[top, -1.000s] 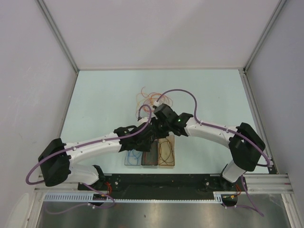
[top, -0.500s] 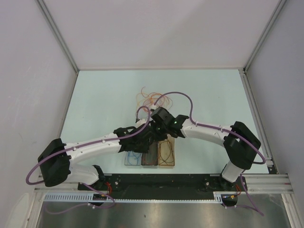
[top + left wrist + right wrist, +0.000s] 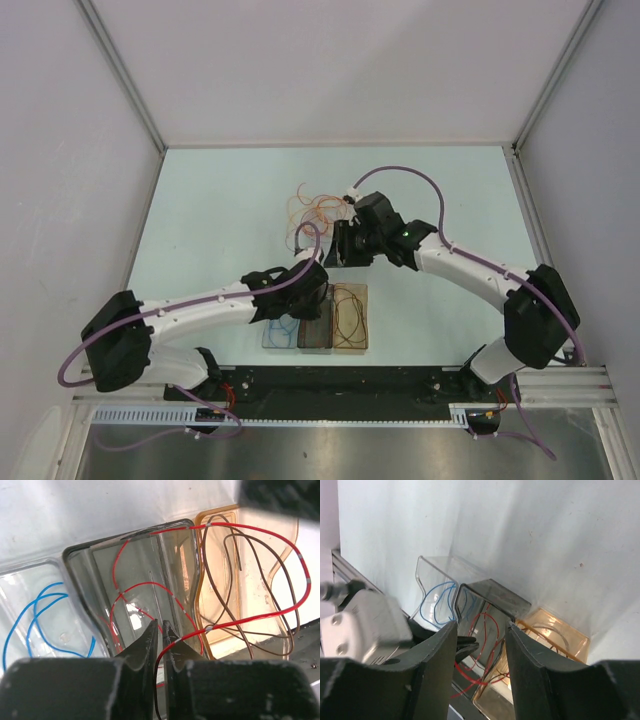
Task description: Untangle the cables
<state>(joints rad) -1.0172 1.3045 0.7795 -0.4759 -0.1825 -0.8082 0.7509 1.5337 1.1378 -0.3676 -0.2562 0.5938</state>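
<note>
My left gripper [image 3: 310, 283] [image 3: 160, 625] is shut on a red cable [image 3: 172, 529] that runs between its fingers. It hovers low over a grey tray [image 3: 75, 552]. The red cable loops through the grey tray and across an orange tray [image 3: 220, 511] that holds a dark brown cable [image 3: 239, 560]. A blue cable [image 3: 49, 587] lies in a clear tray [image 3: 30, 567]. My right gripper [image 3: 340, 245] [image 3: 481, 630] is open and empty, above and behind the trays. A loose tangle of orange, red and pale cables [image 3: 315, 208] lies behind it.
The three trays stand side by side near the front edge: clear [image 3: 275, 335], grey [image 3: 315, 335], orange [image 3: 352, 320]. Both arms' thick purple cables arch over the middle. White walls enclose the table on three sides.
My right gripper has pulled back and to the right, away from the trays and from my left gripper. My left gripper stays over the grey tray with the red cable.
</note>
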